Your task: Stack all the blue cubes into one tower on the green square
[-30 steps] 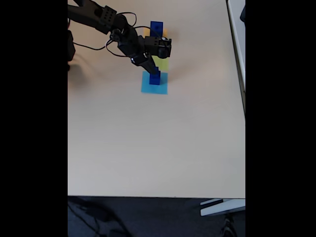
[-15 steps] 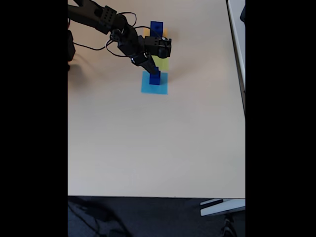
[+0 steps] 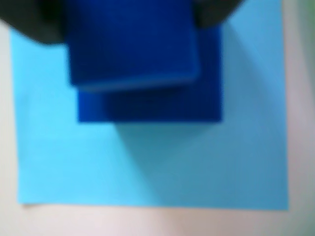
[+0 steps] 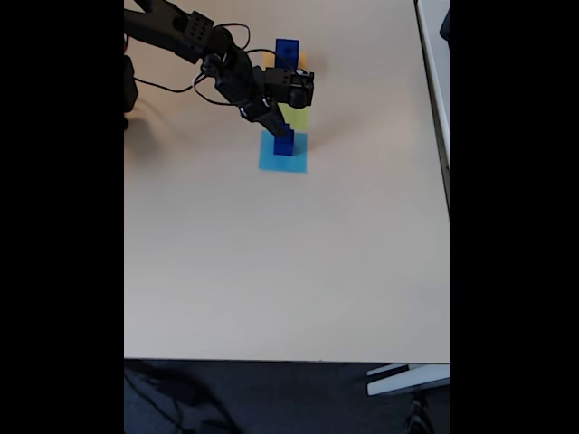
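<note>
From my remote seat, the wrist view shows a small blue cube [image 3: 130,44] sitting between the dark fingers [image 3: 34,22], above a larger blue cube [image 3: 162,101] on the light-blue paper square [image 3: 197,162]. I judge both cubes rigid, light, fairly smooth, best pinched on opposite flat sides. The gripper [image 4: 280,134] is clamping the small cube. The green square [image 4: 297,116] lies just beyond; another blue cube [image 4: 288,51] stands farther back.
</note>
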### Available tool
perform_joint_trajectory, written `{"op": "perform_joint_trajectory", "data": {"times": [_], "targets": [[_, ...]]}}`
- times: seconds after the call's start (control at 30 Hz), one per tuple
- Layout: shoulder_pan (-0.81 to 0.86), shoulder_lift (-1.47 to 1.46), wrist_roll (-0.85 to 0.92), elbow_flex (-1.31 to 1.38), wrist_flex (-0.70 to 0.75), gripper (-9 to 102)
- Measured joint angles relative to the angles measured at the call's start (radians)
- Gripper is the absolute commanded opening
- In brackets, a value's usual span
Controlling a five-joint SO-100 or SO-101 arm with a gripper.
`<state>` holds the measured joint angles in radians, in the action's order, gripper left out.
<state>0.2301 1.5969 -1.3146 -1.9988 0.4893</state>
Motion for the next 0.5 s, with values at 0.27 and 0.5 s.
{"op": "perform_joint_trajectory", "data": {"times": [0.27, 0.5], "targets": [[0.0, 0.0, -0.009, 0.003, 0.0, 8], [-0.002, 0.0, -0.026, 0.041, 0.0, 8]]}}
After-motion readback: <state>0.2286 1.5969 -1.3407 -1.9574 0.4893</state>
